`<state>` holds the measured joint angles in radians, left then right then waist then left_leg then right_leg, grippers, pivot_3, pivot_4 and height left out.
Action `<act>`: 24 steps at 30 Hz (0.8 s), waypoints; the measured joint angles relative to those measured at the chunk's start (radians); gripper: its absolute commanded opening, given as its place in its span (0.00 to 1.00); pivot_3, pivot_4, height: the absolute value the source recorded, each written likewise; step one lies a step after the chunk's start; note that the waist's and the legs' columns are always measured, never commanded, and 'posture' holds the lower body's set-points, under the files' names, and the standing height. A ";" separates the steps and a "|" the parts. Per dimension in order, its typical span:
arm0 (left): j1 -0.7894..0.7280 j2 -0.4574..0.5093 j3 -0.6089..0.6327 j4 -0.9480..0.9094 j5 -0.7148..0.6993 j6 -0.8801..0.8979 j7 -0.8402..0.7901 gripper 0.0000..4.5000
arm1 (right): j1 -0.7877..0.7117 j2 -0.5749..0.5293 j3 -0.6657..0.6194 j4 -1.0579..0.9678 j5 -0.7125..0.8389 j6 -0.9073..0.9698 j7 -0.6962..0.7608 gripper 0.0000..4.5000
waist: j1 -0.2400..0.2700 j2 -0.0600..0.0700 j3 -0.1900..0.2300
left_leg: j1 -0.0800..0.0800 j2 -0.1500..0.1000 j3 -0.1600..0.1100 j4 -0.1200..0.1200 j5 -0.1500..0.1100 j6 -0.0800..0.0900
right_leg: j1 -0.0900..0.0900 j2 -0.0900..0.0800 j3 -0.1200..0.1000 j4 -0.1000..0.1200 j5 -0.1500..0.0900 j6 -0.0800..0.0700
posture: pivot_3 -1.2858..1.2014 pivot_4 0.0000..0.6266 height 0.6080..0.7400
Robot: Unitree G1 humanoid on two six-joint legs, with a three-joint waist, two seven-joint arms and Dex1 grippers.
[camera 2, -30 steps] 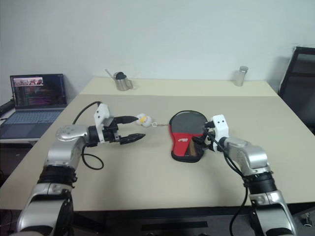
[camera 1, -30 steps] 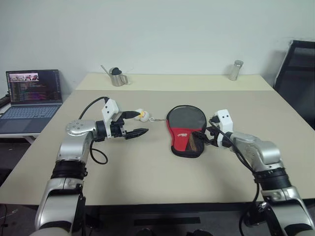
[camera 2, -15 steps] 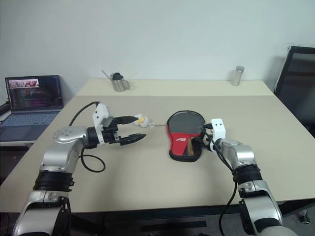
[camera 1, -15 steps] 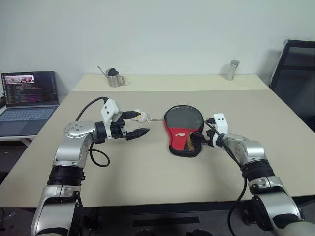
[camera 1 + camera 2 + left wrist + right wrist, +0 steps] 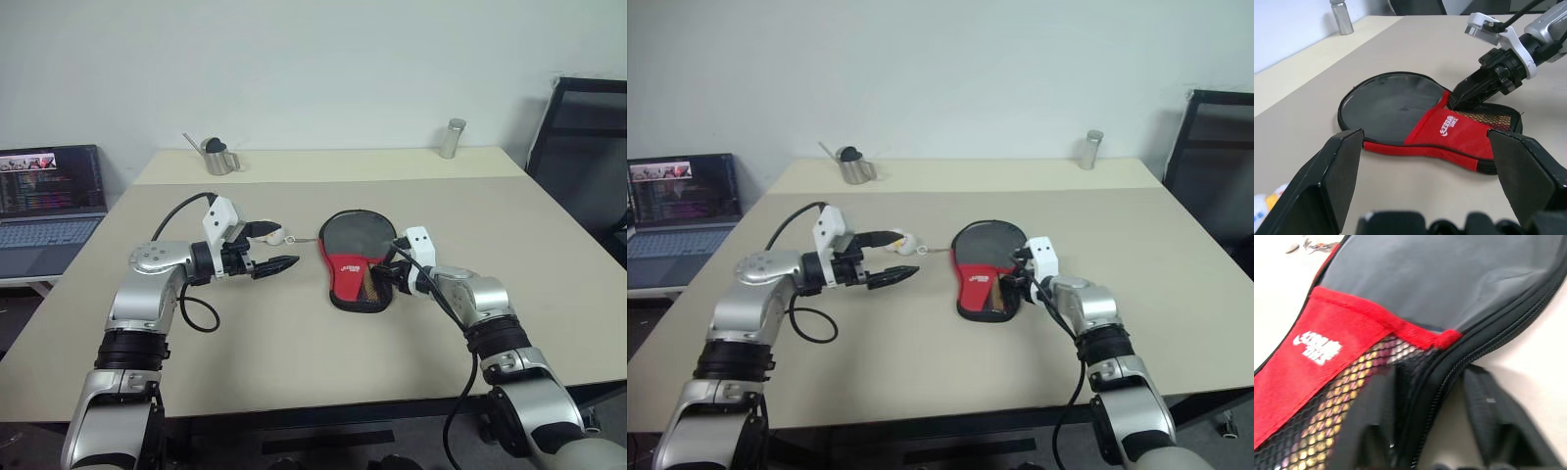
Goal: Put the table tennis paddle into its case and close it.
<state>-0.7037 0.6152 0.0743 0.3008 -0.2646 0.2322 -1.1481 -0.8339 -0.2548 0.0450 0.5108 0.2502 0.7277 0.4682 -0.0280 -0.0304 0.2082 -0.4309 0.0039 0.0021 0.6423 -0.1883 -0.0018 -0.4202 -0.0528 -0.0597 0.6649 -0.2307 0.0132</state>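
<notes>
The case [image 5: 357,262] is lying flat near the middle of the beige table [image 5: 549,264], its black rounded head pointing away from the robot and its red narrow end with the white logo and black mesh pocket pointing toward it. Something pale and brownish is showing through the mesh; whether that is the paddle's handle cannot be told. The right gripper [image 5: 1463,94] is pressing in at the case's right edge, where the red band meets the zipper; its black fingers [image 5: 1484,418] are straddling the zippered rim, narrowed but with a gap between them, and whether they are pinching it cannot be told. The left gripper [image 5: 278,247] is hovering above the table to the left of the case, well apart from it, with its fingers [image 5: 1334,176] spread wide and holding nothing.
</notes>
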 measured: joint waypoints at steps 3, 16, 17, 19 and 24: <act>0.010 0.005 0.000 -0.005 0.000 0.000 0.000 0.98 | 0.001 0.007 0.007 -0.005 -0.010 0.000 0.004 0.07 | -0.001 0.000 0.000 | 0.000 0.000 0.000 0.000 0.000 0.000 | 0.000 0.000 0.000 0.000 0.000 0.000 | 0.52 0.24 1.00; 0.216 0.139 0.002 -0.208 -0.143 0.157 -0.154 0.98 | 0.056 0.048 -0.004 -0.204 0.021 0.183 0.018 0.01 | -0.005 0.000 0.000 | 0.001 0.005 0.002 -0.003 0.000 -0.001 | -0.002 0.003 0.005 -0.001 0.002 -0.006 | 0.52 0.24 1.00; 0.234 0.148 0.002 -0.226 -0.155 0.161 -0.164 0.98 | 0.069 0.050 0.001 -0.241 0.031 0.213 0.025 0.01 | -0.005 0.000 0.000 | 0.001 0.005 0.002 -0.003 -0.001 -0.001 | -0.002 0.003 0.006 -0.001 0.002 -0.005 | 0.52 0.24 1.00; 0.259 0.158 0.002 -0.248 -0.166 0.173 -0.176 0.98 | 0.082 0.052 0.016 -0.289 0.046 0.254 0.030 0.01 | -0.005 0.000 0.000 | 0.001 0.005 0.002 -0.003 -0.001 -0.001 | -0.002 0.003 0.006 -0.001 0.001 -0.004 | 0.52 0.24 1.00; 0.320 0.183 0.003 -0.310 -0.195 0.194 -0.186 0.98 | 0.153 0.069 0.018 -0.465 0.084 0.379 0.007 0.01 | -0.001 0.000 0.000 | 0.001 0.005 0.002 -0.003 -0.001 -0.001 | -0.002 0.003 0.006 -0.002 0.000 -0.002 | 0.52 0.24 1.00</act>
<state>-0.3832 0.7980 0.0768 -0.0091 -0.4595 0.4264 -1.3343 -0.6811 -0.1857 0.0630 0.0460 0.3342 1.1063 0.4751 -0.0287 -0.0301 0.2079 -0.4304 0.0089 0.0044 0.6393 -0.1892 -0.0032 -0.4225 -0.0495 -0.0532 0.6627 -0.2305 0.0112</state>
